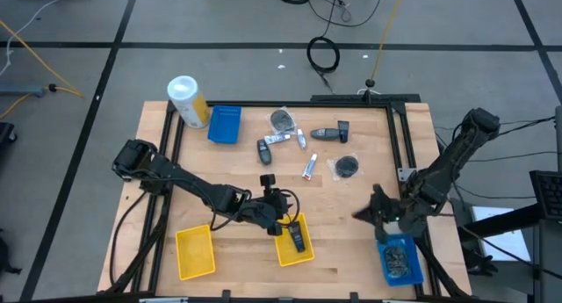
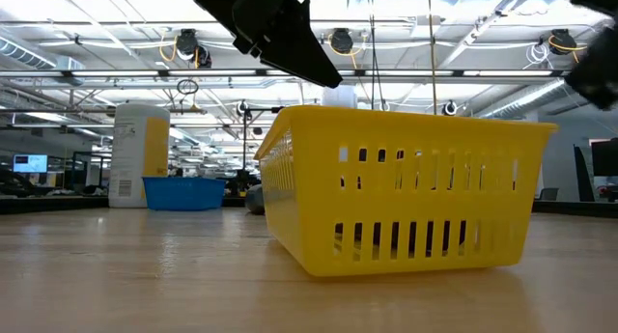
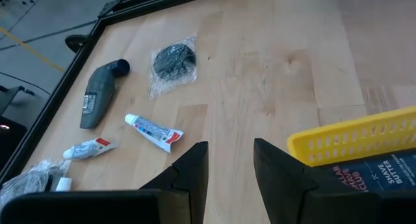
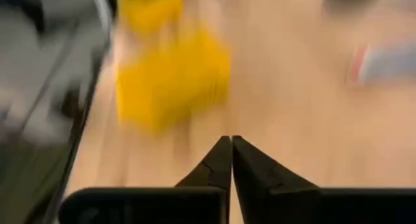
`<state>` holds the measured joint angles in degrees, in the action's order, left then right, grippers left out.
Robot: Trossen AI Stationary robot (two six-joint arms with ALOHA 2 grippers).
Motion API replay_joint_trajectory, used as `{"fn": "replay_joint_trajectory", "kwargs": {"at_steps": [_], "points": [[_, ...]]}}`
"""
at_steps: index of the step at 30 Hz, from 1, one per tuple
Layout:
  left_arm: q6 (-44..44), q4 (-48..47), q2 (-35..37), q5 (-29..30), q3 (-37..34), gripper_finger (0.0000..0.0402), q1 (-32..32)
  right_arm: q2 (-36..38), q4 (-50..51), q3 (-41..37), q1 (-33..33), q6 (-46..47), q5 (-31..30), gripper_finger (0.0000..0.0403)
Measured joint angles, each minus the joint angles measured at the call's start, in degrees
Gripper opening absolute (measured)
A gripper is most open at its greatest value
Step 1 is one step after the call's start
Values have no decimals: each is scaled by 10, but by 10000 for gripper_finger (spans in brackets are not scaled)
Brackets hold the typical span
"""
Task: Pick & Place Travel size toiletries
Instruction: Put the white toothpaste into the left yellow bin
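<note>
A pale wooden table [image 1: 351, 215] framed by black rails stands on a grey floor; the low view looks into a hall with ceiling lights. On the table, a white-and-yellow canister [image 1: 187, 101] lies beside a blue tray [image 1: 225, 124]. The toiletries [image 1: 305, 167], bottles, tubes and wrapped packets, lie scattered mid-table with long axes pointing various ways. The left gripper [image 3: 229, 169], fingers slightly parted and empty, hovers at a yellow tray [image 1: 290, 248] holding a dark bottle [image 1: 298, 237]. The right gripper [image 4: 231, 160], clenched empty, sweeps over bare table beside another blue tray [image 1: 400, 260].
</note>
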<state>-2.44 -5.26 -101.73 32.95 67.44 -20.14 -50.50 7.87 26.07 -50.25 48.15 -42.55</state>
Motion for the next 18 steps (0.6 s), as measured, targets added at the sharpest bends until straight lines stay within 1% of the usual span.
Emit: {"fn": "replay_joint_trajectory", "kwargs": {"at_steps": [2,3,5,6,7,8,10,11,12,14,18], "points": [[0,0,0,0,0,122,0,-22,-201,-53,16,-118,-80,17],[0,0,0,0,0,122,0,-37,-315,-83,28,-185,-96,20],[0,0,0,0,0,122,0,-74,-535,-143,61,-310,-97,27],[0,0,0,0,0,122,0,-96,-636,-171,79,-350,-95,30],[0,0,0,0,0,122,0,-119,-720,-195,98,-371,-90,32],[0,0,0,0,0,122,0,-141,-780,-214,118,-379,-86,34],[0,0,0,0,0,122,0,-182,-860,-234,157,-375,-84,37],[1,0,0,0,0,122,0,-199,-871,-237,176,-368,-84,39],[1,2,0,1,0,122,0,-216,-872,-233,192,-361,-83,41],[2,3,0,0,0,122,0,-248,-845,-214,221,-359,-83,46],[2,6,0,0,0,122,0,-289,-803,-157,263,-408,-80,66]]}}
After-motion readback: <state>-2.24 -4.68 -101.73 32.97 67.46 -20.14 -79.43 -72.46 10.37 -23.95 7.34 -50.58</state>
